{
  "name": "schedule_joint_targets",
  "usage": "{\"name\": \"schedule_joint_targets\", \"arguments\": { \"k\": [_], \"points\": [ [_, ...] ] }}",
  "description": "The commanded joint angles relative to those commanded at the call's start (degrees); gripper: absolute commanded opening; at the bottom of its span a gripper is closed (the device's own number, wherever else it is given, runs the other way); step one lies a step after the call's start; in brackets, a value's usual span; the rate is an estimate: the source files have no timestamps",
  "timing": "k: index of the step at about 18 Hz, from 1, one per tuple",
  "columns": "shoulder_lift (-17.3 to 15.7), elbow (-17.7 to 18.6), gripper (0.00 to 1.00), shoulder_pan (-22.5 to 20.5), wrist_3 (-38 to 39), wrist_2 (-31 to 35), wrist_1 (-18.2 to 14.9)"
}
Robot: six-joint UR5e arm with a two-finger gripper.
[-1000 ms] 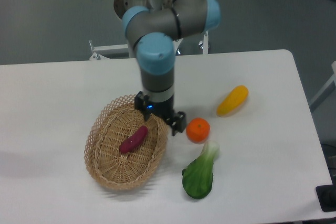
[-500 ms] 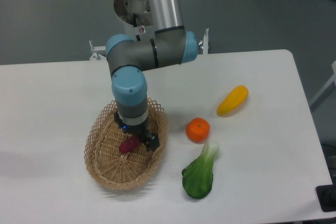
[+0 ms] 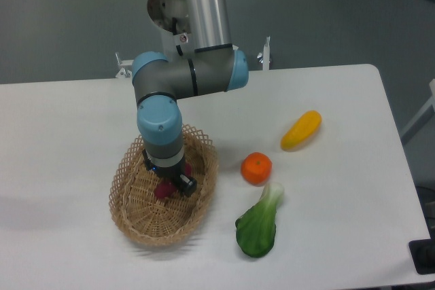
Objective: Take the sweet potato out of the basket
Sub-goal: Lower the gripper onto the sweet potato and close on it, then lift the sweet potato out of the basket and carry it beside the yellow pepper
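The tan wicker basket [image 3: 136,219] lies at the front left of the table. Inside it the reddish-purple sweet potato [image 3: 162,191] shows only as a small patch, the rest hidden under my wrist. My gripper [image 3: 170,185] is lowered into the basket directly over the tuber. Its fingers are open, not closed on the sweet potato.
An orange fruit [image 3: 256,168] sits just right of the basket. A green leafy vegetable [image 3: 258,225] lies in front of it, and a yellow oblong vegetable [image 3: 301,130] lies farther right. The arm's base stands behind the table.
The arm has swung left from the basket's right rim to over the sweet potato and dropped lower into the basket, covering most of the tuber.
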State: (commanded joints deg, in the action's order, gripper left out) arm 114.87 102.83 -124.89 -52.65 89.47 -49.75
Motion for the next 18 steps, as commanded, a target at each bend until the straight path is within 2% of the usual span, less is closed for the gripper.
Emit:
{"name": "schedule_joint_targets", "arguments": {
  "k": [2,5,12,14,18],
  "points": [
    [-0.1,0.0,0.20,0.0,0.1,0.0,0.0],
    [-0.4,-0.3,0.17,-0.1,0.1,0.0,0.0],
    [-2.7,-2.4,0.17,-0.9,-0.2,-0.3,-0.4],
    [-3.4,-4.4,0.17,-3.1,-0.6,-0.1,-0.6],
    [-4.2,-8.3,0.17,-9.7,-7.8,-0.4,-1.2]
  ]
}}
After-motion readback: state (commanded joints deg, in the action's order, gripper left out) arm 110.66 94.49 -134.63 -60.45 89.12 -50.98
